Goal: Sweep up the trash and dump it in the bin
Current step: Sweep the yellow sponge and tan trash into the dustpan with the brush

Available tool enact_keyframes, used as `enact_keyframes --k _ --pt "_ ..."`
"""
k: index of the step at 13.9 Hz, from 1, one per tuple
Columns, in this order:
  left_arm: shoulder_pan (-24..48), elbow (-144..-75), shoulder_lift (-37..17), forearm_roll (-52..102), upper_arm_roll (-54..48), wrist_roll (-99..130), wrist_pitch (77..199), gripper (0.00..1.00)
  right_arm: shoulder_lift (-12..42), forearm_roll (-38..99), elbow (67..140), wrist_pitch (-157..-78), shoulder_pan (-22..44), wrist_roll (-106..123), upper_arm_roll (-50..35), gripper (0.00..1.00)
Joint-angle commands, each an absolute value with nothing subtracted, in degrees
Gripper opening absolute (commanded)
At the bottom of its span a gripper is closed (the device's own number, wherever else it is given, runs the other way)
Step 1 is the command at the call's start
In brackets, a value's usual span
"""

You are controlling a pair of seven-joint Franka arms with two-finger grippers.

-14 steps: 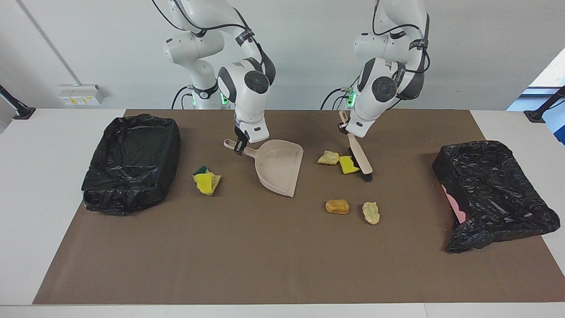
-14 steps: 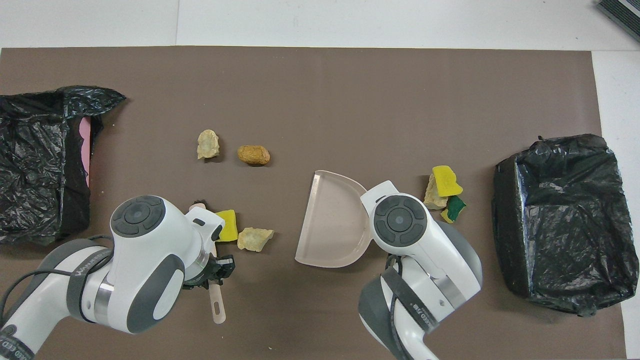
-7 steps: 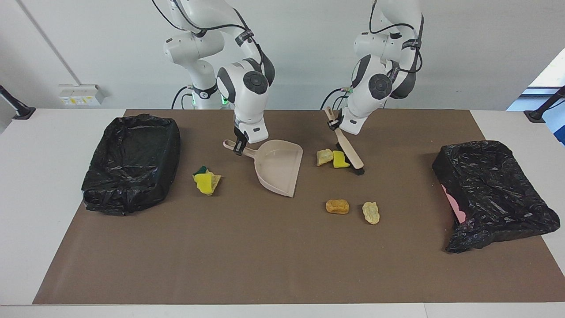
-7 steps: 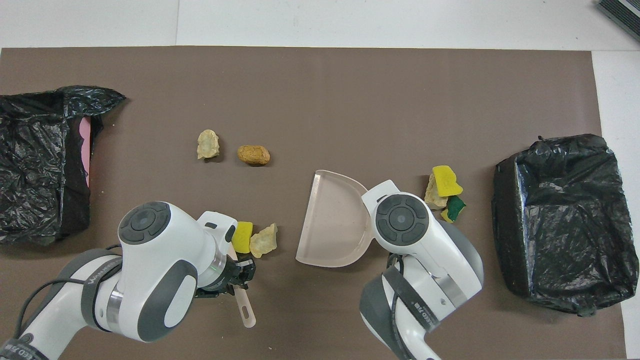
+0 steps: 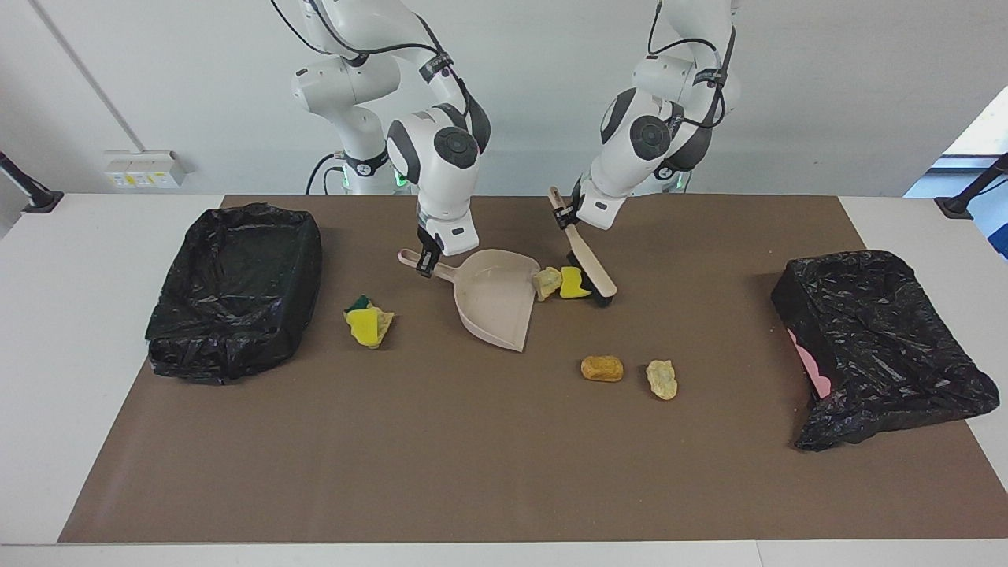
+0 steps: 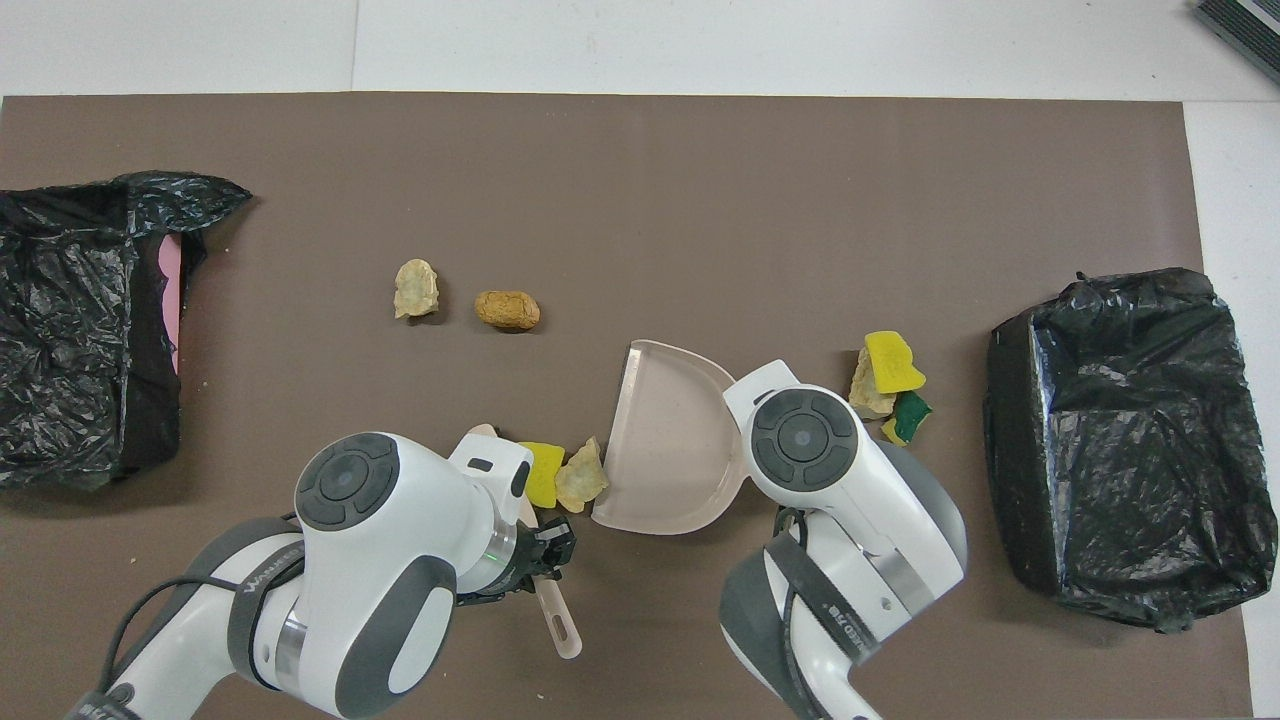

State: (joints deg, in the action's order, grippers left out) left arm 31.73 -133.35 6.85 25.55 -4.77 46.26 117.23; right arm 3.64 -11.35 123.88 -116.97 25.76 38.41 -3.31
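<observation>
Risk: two trash chunks pressed at dustpan lip by brush clamped in left gripper, liable to ride over or past the lip should dustpan, handle pinched in right gripper, shift; remaining chunks lying apart from dustpan.

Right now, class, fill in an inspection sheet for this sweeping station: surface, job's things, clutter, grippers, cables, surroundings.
Surface: brown mat on a white table.
Job's things: a yellow sponge piece and a pale chunk at the dustpan mouth, pushed by the brush; an orange chunk and a pale chunk farther out; a yellow-green clump beside one of two bag-lined bins.
Clutter: nothing seen.
Grippers: left gripper shut on the brush; right gripper shut on the dustpan handle.
Cables: black leads along both arms.
Surroundings: wall sockets.
</observation>
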Motion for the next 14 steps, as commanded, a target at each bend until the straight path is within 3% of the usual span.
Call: enact_keyframes --k 1,9,14 --pt "35.5 -130.3 5.4 26.3 -4.1 48.8 117.9 0.0 3.5 -10.6 124.7 -118.5 24.3 40.0 -3.7 0.0" --pt "38.7 -114.5 -2.5 25.9 -4.9 50.5 118.4 0.0 3.7 -10.6 124.7 -119.0 24.0 40.2 -3.7 0.0" --pt "33.2 -114.3 0.3 22.3 -4.5 49.4 110.8 0.0 4.2 -10.6 124.7 -121.2 22.9 46.5 -3.7 0.0"
